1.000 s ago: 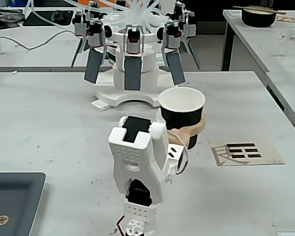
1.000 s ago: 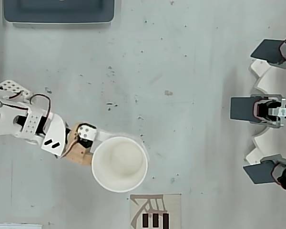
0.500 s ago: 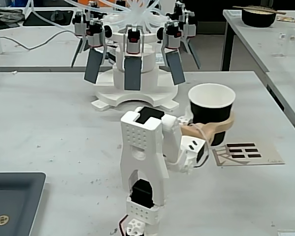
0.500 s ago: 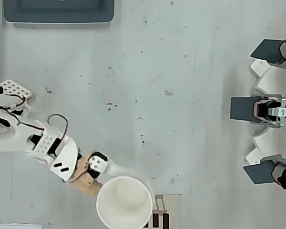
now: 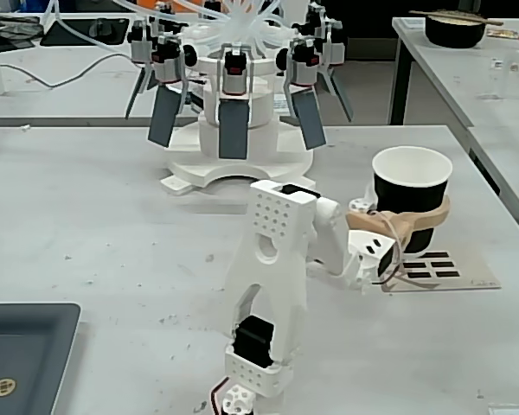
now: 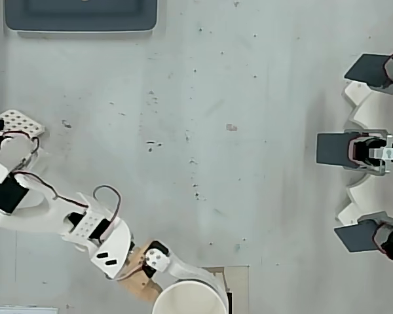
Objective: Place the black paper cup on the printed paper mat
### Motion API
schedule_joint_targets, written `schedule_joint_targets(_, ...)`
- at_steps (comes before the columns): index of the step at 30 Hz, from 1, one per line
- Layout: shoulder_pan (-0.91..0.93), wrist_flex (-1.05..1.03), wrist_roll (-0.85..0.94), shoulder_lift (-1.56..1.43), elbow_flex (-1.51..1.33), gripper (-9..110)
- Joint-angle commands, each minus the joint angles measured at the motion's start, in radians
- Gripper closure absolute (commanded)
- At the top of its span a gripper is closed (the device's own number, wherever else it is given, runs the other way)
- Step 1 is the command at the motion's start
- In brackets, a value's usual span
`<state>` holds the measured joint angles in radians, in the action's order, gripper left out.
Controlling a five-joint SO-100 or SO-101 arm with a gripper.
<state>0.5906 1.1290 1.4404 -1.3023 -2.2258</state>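
Tipping looks like the main risk: the gripper (image 5: 415, 223) has its tan fingers wrapped around the black paper cup (image 5: 410, 197), over the printed paper mat (image 5: 441, 270). Letting go while the cup hangs tilted or off-centre could topple it or shove the light mat aside.

table (image 5: 95, 216) left: open | rear: white multi-arm rig (image 5: 238, 95) blocks

Overhead view: the tall black paper cup with white rim (image 6: 188, 297) is cut off by the lower edge, and it covers most of the beige printed paper mat (image 6: 239, 288) beyond the fingers (image 6: 183, 269). Fixed view: the tan finger (image 5: 415, 221) hides a band of the cup wall (image 5: 411, 194); whether the cup base touches the mat (image 5: 441, 268) cannot be told.
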Motion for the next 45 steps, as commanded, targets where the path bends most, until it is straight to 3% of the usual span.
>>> schedule_joint_targets(1,0.021,-0.002,-0.006,0.043,0.107,92)
schedule_joint_targets(25,0.031,-0.034,-0.011,0.448,0.568,92)
schedule_joint_targets(45,0.031,-0.041,-0.04,0.534,0.6,89)
